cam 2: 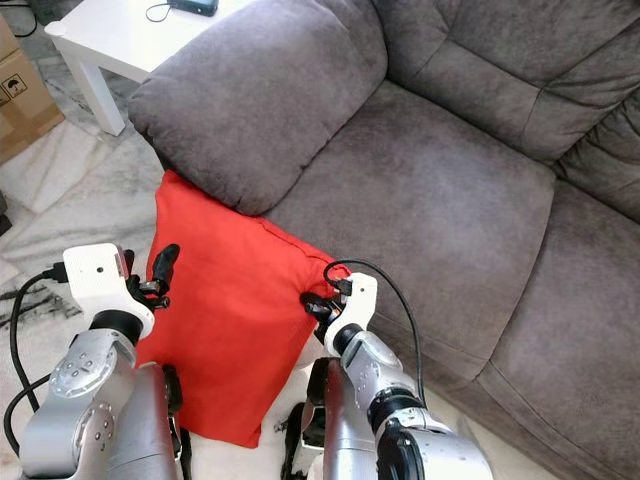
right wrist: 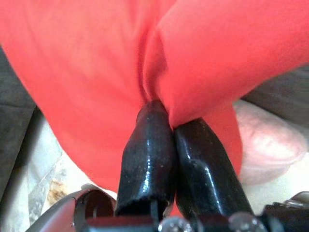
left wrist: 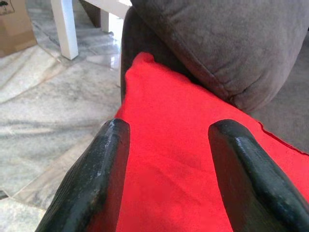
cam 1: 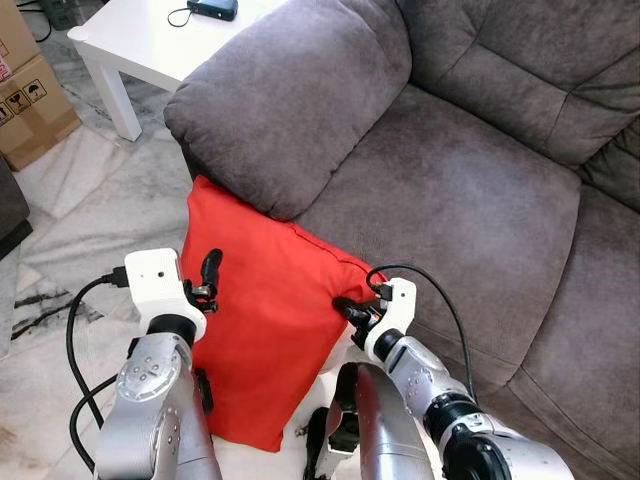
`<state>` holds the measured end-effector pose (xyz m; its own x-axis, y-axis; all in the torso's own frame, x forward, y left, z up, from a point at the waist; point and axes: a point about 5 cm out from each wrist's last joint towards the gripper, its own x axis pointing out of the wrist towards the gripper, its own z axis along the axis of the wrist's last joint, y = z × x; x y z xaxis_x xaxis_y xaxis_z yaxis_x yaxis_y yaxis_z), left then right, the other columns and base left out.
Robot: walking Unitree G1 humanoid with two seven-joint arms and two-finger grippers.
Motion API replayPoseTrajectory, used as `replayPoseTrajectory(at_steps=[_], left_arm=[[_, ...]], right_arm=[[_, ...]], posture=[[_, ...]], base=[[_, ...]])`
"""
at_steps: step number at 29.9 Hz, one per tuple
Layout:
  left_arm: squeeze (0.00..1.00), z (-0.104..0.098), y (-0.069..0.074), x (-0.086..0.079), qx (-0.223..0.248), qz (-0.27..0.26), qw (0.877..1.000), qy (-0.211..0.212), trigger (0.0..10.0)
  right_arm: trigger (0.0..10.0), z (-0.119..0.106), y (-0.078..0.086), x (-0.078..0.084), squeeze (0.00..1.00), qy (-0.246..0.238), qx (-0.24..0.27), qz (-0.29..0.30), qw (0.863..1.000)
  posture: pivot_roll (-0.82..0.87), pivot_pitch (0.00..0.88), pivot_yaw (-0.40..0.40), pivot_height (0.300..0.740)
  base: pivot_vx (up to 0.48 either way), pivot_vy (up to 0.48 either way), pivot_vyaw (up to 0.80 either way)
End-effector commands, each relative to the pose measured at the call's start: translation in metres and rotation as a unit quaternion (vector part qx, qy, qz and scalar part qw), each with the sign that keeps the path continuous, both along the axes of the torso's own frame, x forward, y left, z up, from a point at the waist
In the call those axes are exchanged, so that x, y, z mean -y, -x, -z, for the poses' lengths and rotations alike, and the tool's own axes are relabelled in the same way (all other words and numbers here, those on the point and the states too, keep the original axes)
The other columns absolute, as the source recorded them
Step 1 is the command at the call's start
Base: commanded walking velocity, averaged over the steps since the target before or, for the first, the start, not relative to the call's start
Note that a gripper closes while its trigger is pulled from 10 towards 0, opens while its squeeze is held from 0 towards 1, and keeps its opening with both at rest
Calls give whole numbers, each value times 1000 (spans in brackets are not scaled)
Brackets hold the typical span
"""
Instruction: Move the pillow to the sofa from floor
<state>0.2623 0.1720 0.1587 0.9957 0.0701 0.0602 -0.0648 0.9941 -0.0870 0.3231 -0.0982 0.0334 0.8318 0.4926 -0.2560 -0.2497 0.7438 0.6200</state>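
Note:
A red pillow (cam 1: 260, 330) stands on the floor, its top corner tucked under the grey sofa's armrest (cam 1: 290, 100). My left gripper (cam 1: 208, 275) is at the pillow's left edge. In the left wrist view its fingers (left wrist: 91, 183) stand wide apart, open, with the red pillow (left wrist: 164, 96) showing between them. My right gripper (cam 1: 347, 308) is at the pillow's right edge. In the right wrist view it (right wrist: 169, 118) is shut on a fold of the red cloth (right wrist: 87, 63). The sofa seat (cam 1: 450, 210) lies just beyond, higher than the pillow's base.
A white side table (cam 1: 150, 40) stands left of the armrest with a small dark device on it. Cardboard boxes (cam 1: 25, 100) sit at the far left. Marble floor (cam 1: 90, 200) lies open to the left of the pillow.

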Motion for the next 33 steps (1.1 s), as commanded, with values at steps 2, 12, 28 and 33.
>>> replayPoseTrajectory(at_steps=[2,12,28,33], left_arm=[[0,12,2,1,-17,1,1000,-10,10000],[0,13,-12,-3,-8,5,1000,-21,10000],[0,11,-32,6,13,30,999,-29,10000],[0,12,-32,5,23,33,999,-23,10000]], right_arm=[[10000,0,2,18,0,9,29,25,999],[10000,-9,1,24,0,-11,75,52,996],[10000,-19,10,45,0,-9,128,99,987],[10000,-23,12,45,0,-14,136,109,985]], posture=[[224,163,-219,599],[213,43,-188,599],[181,0,-146,599],[179,0,-144,599]], base=[[0,0,0],[0,0,0],[0,0,0],[0,0,0]])
